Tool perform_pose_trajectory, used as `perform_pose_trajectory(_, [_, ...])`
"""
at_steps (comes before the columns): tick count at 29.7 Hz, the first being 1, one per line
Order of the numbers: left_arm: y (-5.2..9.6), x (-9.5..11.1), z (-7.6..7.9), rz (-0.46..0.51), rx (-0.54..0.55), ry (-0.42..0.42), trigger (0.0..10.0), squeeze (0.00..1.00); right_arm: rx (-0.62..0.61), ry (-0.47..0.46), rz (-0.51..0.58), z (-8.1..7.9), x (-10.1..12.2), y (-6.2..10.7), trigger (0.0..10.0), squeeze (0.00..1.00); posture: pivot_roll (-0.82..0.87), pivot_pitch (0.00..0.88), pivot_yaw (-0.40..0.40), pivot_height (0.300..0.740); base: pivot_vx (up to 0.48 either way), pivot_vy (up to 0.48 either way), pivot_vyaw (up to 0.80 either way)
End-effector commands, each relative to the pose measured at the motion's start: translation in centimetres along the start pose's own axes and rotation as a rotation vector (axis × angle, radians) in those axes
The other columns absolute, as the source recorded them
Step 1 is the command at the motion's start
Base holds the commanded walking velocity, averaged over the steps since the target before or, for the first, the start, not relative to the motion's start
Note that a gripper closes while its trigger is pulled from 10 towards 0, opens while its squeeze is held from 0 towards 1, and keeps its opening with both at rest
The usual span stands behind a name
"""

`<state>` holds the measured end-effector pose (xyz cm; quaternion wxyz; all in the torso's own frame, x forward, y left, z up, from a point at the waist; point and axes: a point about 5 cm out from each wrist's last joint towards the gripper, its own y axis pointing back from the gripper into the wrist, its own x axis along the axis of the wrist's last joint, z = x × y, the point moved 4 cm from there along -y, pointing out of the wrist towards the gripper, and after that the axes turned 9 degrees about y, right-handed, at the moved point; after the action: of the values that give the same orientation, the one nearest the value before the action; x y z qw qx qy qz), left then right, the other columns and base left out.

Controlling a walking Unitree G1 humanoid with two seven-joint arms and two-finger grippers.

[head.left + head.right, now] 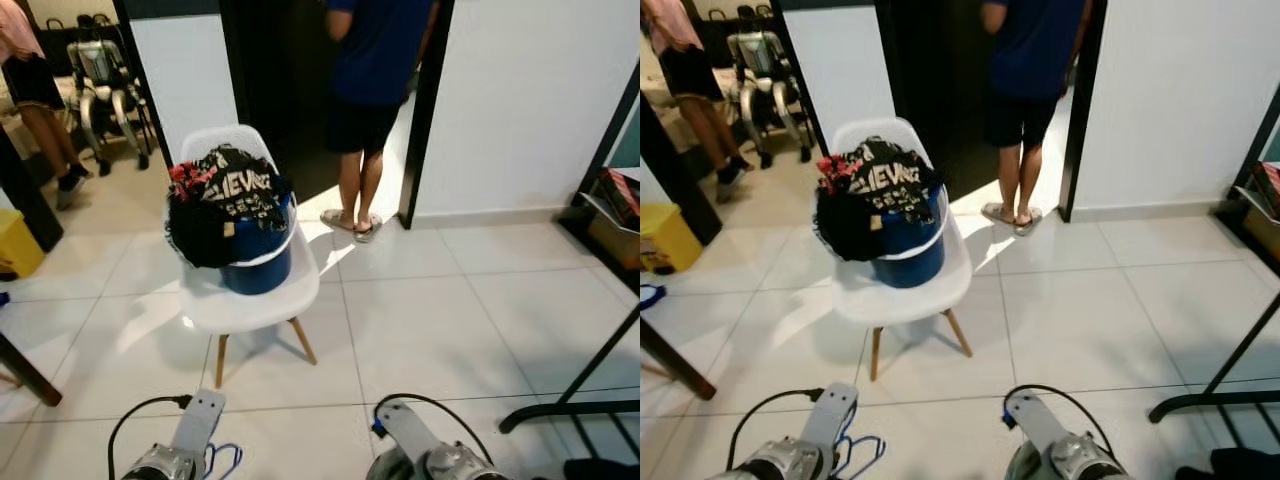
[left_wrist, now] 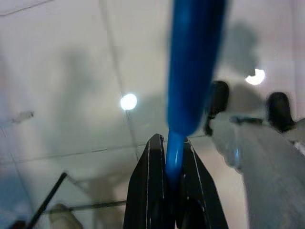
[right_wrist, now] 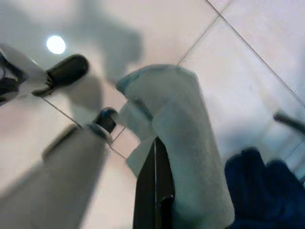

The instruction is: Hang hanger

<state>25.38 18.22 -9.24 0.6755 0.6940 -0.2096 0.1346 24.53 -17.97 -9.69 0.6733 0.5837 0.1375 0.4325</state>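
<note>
A blue plastic hanger [image 2: 190, 71] runs out from between the fingers of my left gripper [image 2: 171, 145], which is shut on its thin end. From the head camera the hanger's blue loops [image 1: 225, 460] peek out beside my left arm [image 1: 185, 450], low over the floor. My right gripper [image 3: 156, 148] is shut on a pale grey-green garment [image 3: 176, 119] that bunches around its black fingers. My right arm [image 1: 430, 455] sits at the bottom of the view. The black clothes rack [image 1: 575, 395] has its foot and slanted post on the right.
A white chair [image 1: 250, 300] ahead carries a blue bucket [image 1: 262, 258] heaped with dark clothes. A person [image 1: 372, 100] stands in the doorway behind it. Another person [image 1: 35, 90] and a robot [image 1: 100, 85] are far left, near a yellow bin [image 1: 18, 245]. Dark blue cloth [image 3: 257, 186] hangs above the floor.
</note>
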Motion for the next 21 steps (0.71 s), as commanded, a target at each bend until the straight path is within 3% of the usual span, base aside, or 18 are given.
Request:
perform_pose_trajectory(1, [0.02, -0.51, -0.43, -0.018, 0.011, 0.001, 10.0, 0.0, -0.007, -0.009, 0.007, 0.16, 0.1, 0.02, 10.0, 0.0, 0.0, 0.0, 0.042, 0.74, 0.0, 0.0, 0.79])
perform_pose_trajectory(21, [-0.01, -0.33, 0.03, -0.009, -0.014, -0.005, 10.0, 0.0, -0.004, -0.001, 0.009, 0.29, 0.01, 0.06, 10.0, 0.0, -0.01, 0.0, 0.038, 0.74, 0.0, 0.0, 0.79])
